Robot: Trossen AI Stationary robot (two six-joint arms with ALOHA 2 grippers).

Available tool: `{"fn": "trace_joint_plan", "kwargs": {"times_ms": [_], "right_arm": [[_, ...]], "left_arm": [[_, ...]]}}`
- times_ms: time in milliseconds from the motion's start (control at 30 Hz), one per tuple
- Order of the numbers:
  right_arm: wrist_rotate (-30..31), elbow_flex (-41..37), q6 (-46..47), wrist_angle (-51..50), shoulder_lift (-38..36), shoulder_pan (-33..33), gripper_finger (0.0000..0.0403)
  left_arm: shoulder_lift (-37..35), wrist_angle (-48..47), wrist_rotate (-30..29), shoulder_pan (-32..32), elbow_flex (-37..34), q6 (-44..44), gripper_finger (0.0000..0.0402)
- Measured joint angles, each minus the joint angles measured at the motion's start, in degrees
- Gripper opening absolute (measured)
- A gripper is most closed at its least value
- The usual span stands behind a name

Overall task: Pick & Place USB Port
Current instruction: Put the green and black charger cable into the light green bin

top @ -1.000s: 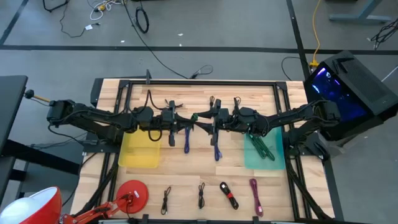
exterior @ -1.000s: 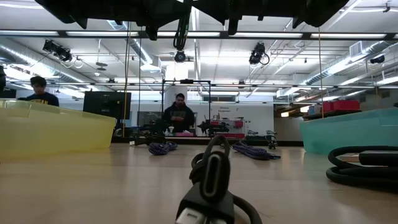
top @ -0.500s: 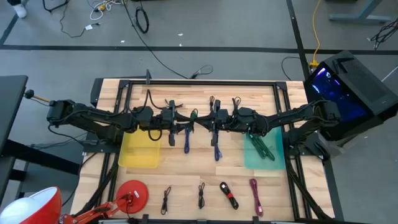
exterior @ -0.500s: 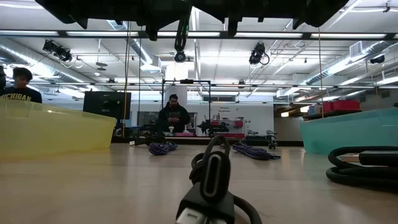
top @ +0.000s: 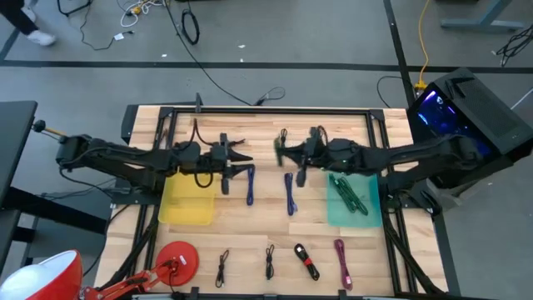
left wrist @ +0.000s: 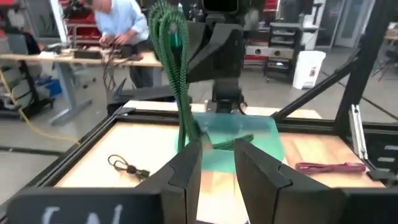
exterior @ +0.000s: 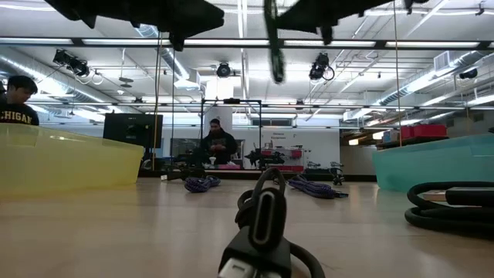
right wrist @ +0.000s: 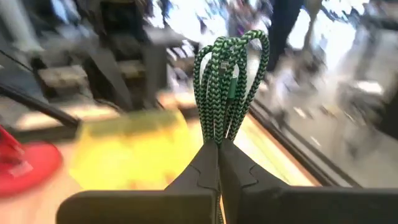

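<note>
A green braided USB cable, coiled in a bundle, hangs in the air over the table's middle with my right gripper shut on it. My left gripper stands just to its left, open and with nothing between its fingers; the cable hangs a little beyond them. In the low view the cable dangles from above. Two purple cables lie on the table below the grippers. My right gripper pinches the green bundle near its middle between its two shut fingers. The loops stand out past the fingertips. The fingers reach in roughly level from the table's right side. The cable is lifted clear of the table and hangs slack.
A green bin holding green cables stands at the right, a yellow bin at the left. Along the near edge lie two black cables, a red-black one and a magenta one. A red object sits near left.
The green cable has passed from my left gripper to my right. The right gripper has taken hold and drawn back toward the table's right edge with the cable; the left has let go and pulled back a little toward the left.
</note>
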Motion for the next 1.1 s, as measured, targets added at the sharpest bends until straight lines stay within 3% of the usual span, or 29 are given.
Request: {"fn": "trace_joint_plan", "kwargs": {"times_ms": [167,367,633,767,1100], "right_arm": [[8.49,0.0,7.18,-20.96,-9.56,2.65,0.0],[16.24,0.0,24.24,-43.92,-19.15,8.6,0.0],[17.37,-1.51,53.04,-71.24,-23.34,18.07,0.0],[15.2,-4.08,63.41,-76.33,-23.36,21.97,0.0],[10.76,-12.92,79.3,-76.31,-23.34,28.63,0.0]], "left_arm": [[-3.39,-6.05,-0.11,0.02,-0.04,-1.22,0.01],[-5.15,-8.16,-0.11,0.02,-0.04,-2.16,0.01],[-5.21,-9.65,-0.11,0.02,-0.04,-2.53,0.0101],[-5.21,-10.19,-0.13,0.0,-0.04,-2.57,0.0101],[-5.19,-11.37,-0.12,0.0,-0.04,-3.64,0.0101]]}}
